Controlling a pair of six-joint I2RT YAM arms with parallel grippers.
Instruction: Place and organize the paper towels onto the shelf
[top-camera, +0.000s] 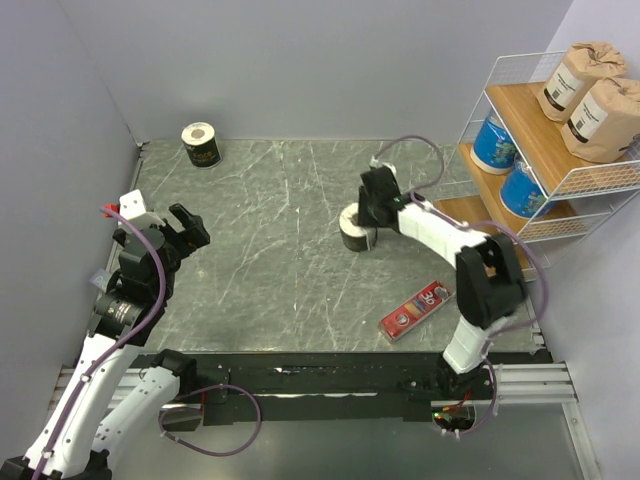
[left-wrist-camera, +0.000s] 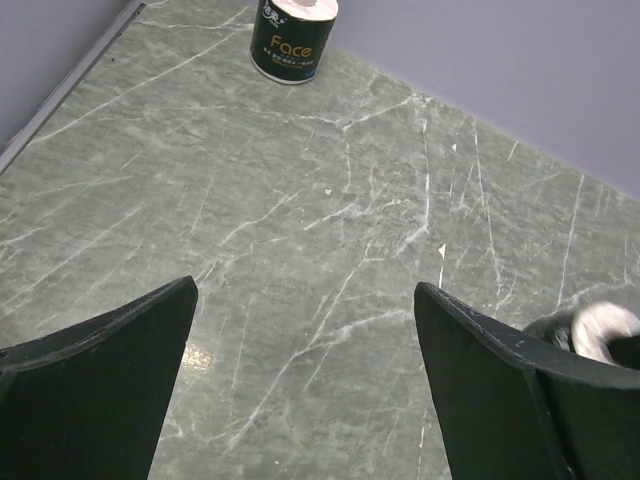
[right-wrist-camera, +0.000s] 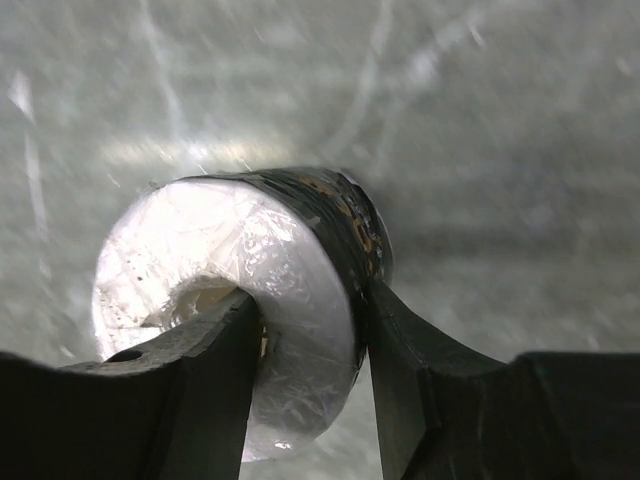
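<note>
Right gripper (right-wrist-camera: 312, 300) pinched the wall of a black roll (right-wrist-camera: 220, 240), one finger in its glossy white-wrapped core, mid-way across the veined grey-green table (top-camera: 270, 200). A flat red box (top-camera: 415, 310) lay apart, nearer and rightward. Left gripper (left-wrist-camera: 305, 300) stood wide over the left side. A second black roll (top-camera: 203, 145) stood upright at far left, and the white wire shelf (top-camera: 512, 100) at right held kraft-brown rolls (top-camera: 578, 78) above blue rolls (top-camera: 495, 143).
</note>
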